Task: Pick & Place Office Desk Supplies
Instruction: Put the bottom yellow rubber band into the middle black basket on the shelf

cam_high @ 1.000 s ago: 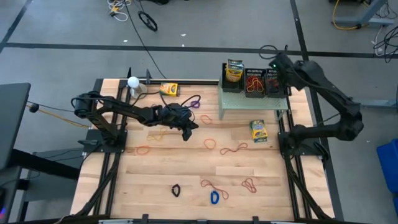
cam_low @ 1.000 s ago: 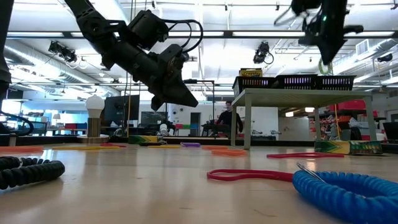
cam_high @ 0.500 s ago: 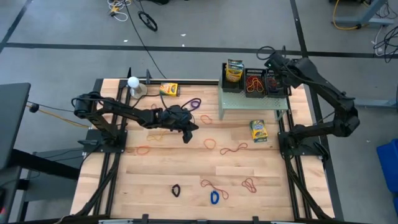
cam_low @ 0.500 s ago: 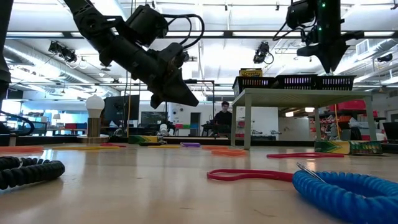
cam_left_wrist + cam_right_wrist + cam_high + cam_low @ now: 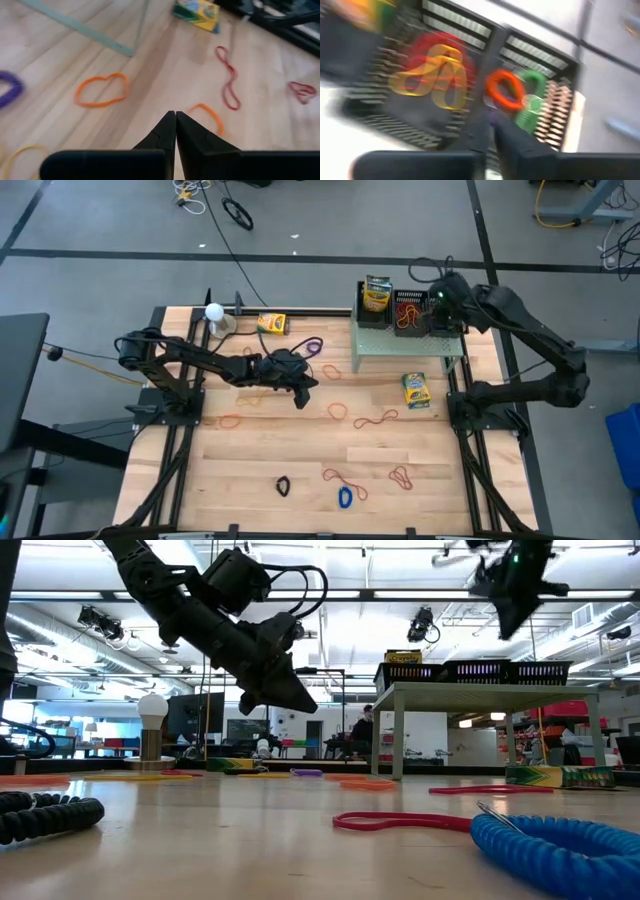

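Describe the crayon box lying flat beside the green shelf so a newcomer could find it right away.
Find the pale green shelf at the table's far right. On the wood just in front of it, near its right legs, lies a yellow-and-green crayon box. Unlike the box standing in a tray on the shelf, it lies flat, alone.

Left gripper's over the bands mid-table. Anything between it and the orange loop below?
Nothing visible. The left gripper, fingers shut, hangs above bare wood; the orange loop lies flat just ahead, with another orange band nearby.
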